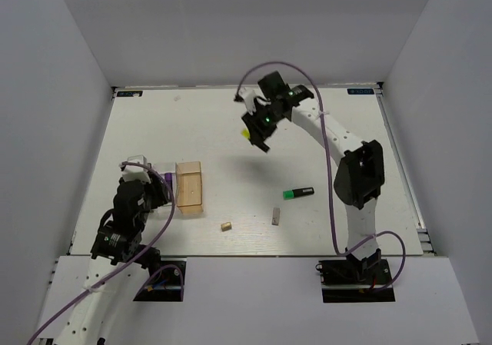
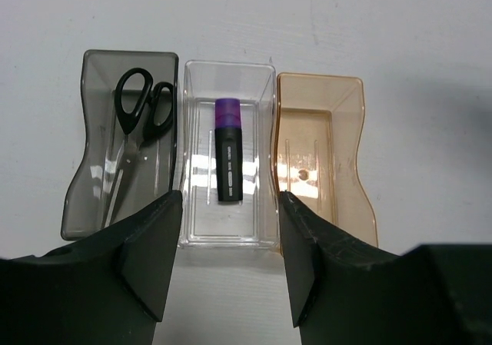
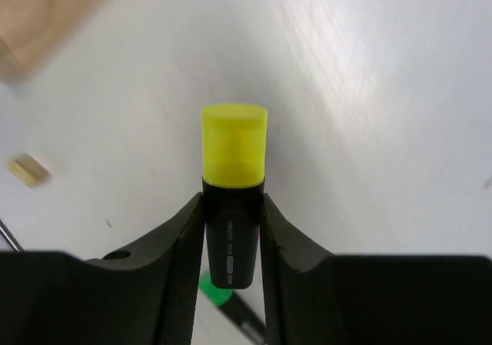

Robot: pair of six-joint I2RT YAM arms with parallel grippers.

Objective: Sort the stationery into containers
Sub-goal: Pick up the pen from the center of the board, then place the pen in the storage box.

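Note:
In the left wrist view, three boxes stand in a row. The smoky box (image 2: 92, 76) holds the black-handled scissors (image 2: 138, 114). The clear box (image 2: 261, 91) holds the purple-capped marker (image 2: 228, 149). The tan box (image 2: 346, 130) is empty. My left gripper (image 2: 231, 260) is open and empty, hovering at the near end of the clear box. My right gripper (image 3: 233, 207) is shut on the yellow-capped marker (image 3: 234, 168), held in the air over the far middle of the table (image 1: 246, 134). The green-capped marker (image 1: 298, 193), grey bar (image 1: 276, 217) and tan block (image 1: 225, 226) lie on the table.
In the top view my left arm (image 1: 127, 214) covers the smoky and clear boxes; only the tan box (image 1: 189, 187) shows fully. The green marker (image 3: 219, 293) and tan block (image 3: 29, 170) show below the right gripper. White walls enclose the table.

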